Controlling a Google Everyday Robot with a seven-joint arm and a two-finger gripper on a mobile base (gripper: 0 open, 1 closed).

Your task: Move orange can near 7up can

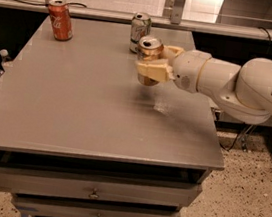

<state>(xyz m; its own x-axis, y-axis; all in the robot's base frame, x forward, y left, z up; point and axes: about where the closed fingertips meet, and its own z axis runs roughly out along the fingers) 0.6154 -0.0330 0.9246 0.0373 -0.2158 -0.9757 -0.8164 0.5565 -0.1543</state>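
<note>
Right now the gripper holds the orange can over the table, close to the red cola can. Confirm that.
Not quite. In the camera view the gripper does hold the orange can over the table, but close to the 7up can, not the red cola can, which stands apart at the back left corner.
</note>
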